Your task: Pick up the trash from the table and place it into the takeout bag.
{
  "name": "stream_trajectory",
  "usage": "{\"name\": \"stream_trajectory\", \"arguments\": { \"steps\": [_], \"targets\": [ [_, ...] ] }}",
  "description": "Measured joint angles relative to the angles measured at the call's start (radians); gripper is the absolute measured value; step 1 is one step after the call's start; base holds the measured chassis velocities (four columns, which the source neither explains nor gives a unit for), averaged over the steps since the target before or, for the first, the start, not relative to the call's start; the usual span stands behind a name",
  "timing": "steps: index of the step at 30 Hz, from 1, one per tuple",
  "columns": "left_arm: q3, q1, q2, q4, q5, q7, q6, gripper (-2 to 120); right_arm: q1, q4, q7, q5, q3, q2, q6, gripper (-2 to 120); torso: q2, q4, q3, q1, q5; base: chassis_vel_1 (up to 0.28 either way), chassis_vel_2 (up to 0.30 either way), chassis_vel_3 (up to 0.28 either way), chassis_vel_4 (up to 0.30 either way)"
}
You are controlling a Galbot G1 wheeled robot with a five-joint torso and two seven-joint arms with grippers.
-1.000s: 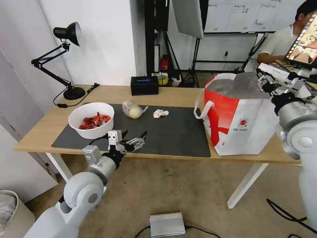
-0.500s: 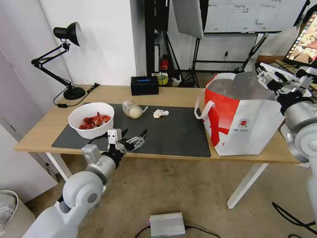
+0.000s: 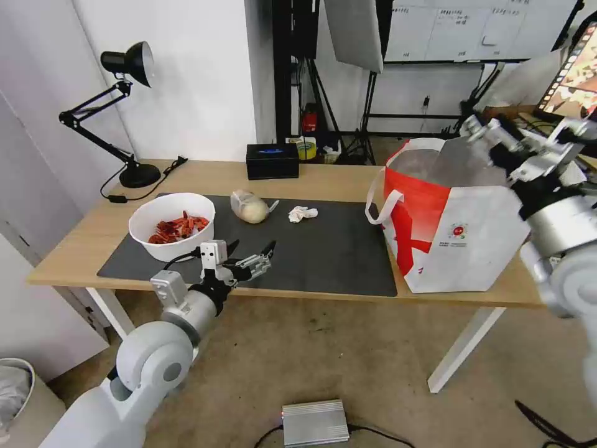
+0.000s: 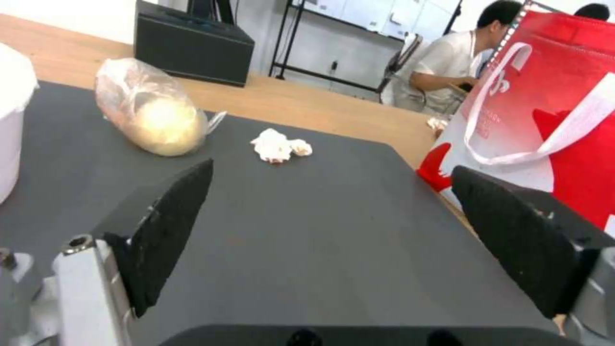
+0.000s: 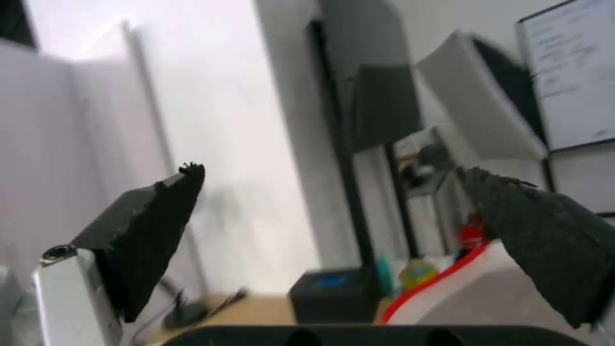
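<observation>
On the table (image 3: 329,177) lies a dark grey mat (image 3: 323,249). It carries the trash: a white bowl of red scraps (image 3: 172,225), a knotted clear bag with a pale lump (image 3: 250,206) (image 4: 153,115) and a crumpled white tissue (image 3: 302,213) (image 4: 278,145). The white-and-red takeout bag (image 3: 454,230) (image 4: 564,96) stands open at the table's right end. My left gripper (image 3: 253,249) (image 4: 333,170) hovers open over the mat's front edge, just right of the bowl, holding nothing. My right gripper (image 3: 525,127) (image 5: 330,170) is open and empty, raised above the bag's right rim.
A black tissue box (image 3: 272,160) sits at the table's back edge and a black desk lamp (image 3: 124,112) at its back left corner. A silver box (image 3: 314,422) lies on the floor in front. A bin (image 3: 18,398) stands at lower left.
My right gripper has swung upward and slightly left above the takeout bag's rim. My left gripper has risen a little over the mat's front edge.
</observation>
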Motion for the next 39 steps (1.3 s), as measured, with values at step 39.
{"name": "stream_trajectory", "arguments": {
  "steps": [39],
  "targets": [
    [-0.029,0.021,0.009,0.011,0.109,0.032,-0.027,100,-0.454,0.006,-0.079,-0.665,-0.172,0.21,0.089,100,0.0,0.0,0.0,0.0,0.0,0.0,0.0,0.0,0.0]
  ]
}}
